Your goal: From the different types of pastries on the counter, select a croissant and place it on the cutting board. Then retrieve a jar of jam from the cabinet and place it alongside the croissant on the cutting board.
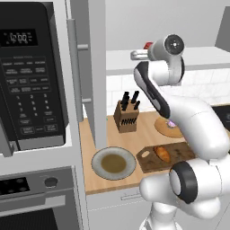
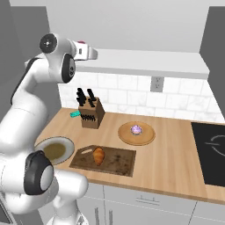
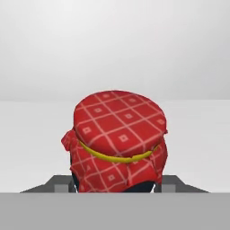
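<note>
While the croissant (image 2: pixel 99 155) lies on the cutting board (image 2: pixel 118 163) on the counter (image 2: pixel 171 154), we see our gripper (image 3: pixel 117 187) up at the cabinet (image 1: pixel 96 67) shelf, its fingers (image 3: pixel 60 183) flanking the jar of jam (image 3: pixel 117 141); we cannot tell whether they clamp it. The pink pastry (image 2: pixel 137 129) sits on the round plate (image 2: pixel 147 137)

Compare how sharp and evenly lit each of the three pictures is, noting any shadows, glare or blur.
Left base view: flat, even light; microwave keypad text too blurred to read. Right base view: soft shading only; the golden-orange croissant on the dark brown wooden cutting board casts hardly any shadow. Hand view: the red checked cloth-topped jar is crisp, the pale background featureless, no glare.
</note>
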Motion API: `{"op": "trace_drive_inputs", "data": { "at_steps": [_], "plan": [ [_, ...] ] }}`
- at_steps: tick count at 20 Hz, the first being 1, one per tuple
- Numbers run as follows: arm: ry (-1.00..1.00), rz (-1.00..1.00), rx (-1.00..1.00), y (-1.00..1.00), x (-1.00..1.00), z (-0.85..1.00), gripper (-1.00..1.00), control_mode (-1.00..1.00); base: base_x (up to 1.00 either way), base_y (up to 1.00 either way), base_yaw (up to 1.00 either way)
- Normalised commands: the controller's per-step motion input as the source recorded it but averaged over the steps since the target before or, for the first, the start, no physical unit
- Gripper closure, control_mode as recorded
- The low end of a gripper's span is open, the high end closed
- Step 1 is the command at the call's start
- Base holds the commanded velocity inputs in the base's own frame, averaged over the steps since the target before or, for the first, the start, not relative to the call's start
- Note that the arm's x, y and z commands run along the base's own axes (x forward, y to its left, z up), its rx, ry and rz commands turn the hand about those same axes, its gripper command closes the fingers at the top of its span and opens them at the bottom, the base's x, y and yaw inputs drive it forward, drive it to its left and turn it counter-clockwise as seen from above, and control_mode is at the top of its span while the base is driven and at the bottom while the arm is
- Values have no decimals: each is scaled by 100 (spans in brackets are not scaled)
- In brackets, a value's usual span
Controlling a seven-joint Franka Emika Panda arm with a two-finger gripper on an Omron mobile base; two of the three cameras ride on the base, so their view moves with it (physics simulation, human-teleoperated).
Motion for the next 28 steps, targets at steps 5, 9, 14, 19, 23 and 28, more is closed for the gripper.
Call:
{"op": "trace_drive_inputs", "data": {
  "at_steps": [5, 9, 14, 19, 23, 28],
  "plan": [
    [0, -2, 0, -3, -61, 0, 100, -100, 0, 0, 0],
    [0, -3, 0, -4, -64, 0, 100, -100, 0, 0, 0],
    [0, -2, 0, -3, -75, -2, 100, -100, 0, 0, 0],
    [0, 0, 0, 0, -97, -19, 100, -100, 0, 0, 0],
    [0, 0, 0, 0, -100, -27, 100, -100, 0, 0, 0],
    [0, 0, 0, -2, -100, -20, 100, -100, 0, 0, 0]
  ]
}}
